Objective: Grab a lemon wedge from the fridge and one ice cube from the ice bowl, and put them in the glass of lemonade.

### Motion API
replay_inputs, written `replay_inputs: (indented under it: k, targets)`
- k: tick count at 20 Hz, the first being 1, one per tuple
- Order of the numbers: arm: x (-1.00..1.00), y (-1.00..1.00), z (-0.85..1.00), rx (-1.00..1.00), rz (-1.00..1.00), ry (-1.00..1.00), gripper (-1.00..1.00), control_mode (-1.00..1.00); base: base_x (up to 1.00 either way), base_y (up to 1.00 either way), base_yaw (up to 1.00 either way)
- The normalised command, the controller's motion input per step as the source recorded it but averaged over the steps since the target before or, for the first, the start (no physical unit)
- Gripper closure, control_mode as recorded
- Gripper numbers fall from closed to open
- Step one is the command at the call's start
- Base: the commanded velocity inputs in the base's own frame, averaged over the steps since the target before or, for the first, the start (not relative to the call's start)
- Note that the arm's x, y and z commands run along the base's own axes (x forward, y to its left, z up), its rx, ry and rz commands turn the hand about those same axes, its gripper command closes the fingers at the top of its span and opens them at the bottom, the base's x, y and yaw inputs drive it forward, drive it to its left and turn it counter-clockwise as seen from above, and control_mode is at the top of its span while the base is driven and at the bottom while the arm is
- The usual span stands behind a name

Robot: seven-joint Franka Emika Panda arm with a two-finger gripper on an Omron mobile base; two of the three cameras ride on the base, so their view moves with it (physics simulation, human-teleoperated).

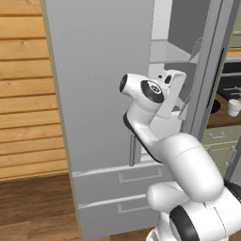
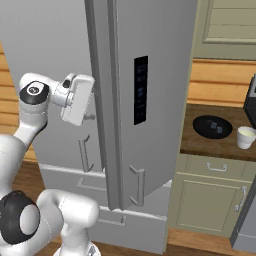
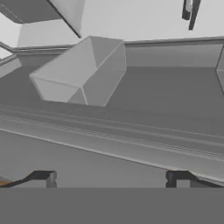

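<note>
Wood-panelled kitchen walls are framing the fridge (image 1: 103,94), whose right grey door is standing ajar with a gap beside it showing pale shelves (image 1: 172,52) inside. Robot's white arm (image 1: 188,164) is rising in front of the fridge, its hand reaching toward that gap above the two drawers (image 1: 122,179). Seen from the hand, the pincer (image 3: 113,178) is standing wide open with nothing between its dark tips, pointing at the inner side of the right fridge door, where a pale faceted shape (image 3: 81,72) is lying farther in; what it is cannot be told. To the right of the fridge, the wooden counter (image 2: 195,142) is carrying the ice bowl (image 2: 212,126), black and shallow, with the glass of lemonade (image 2: 246,137) sitting just beside it, farther from the fridge. Beige-green cabinets (image 2: 210,200) are standing below the counter.
</note>
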Motion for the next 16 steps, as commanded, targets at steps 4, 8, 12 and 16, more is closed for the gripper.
replay_inputs:
  k: [4, 8, 12, 16]
  targets:
    - [-0.27, -0.67, 0.00, 0.00, -0.11, 0.00, -1.00, -1.00, 0.00, 0.00, 0.00]
    - [-0.53, -0.87, 0.00, 0.00, -0.11, -0.01, -1.00, -1.00, 0.00, 0.00, 0.00]
    - [-0.56, -0.94, 0.00, 0.02, -0.11, -0.06, -1.00, -1.00, 0.00, 0.00, 0.00]
    - [-0.41, -0.86, 0.00, 0.03, -0.07, -0.08, -1.00, -1.00, 0.00, 0.00, 0.00]
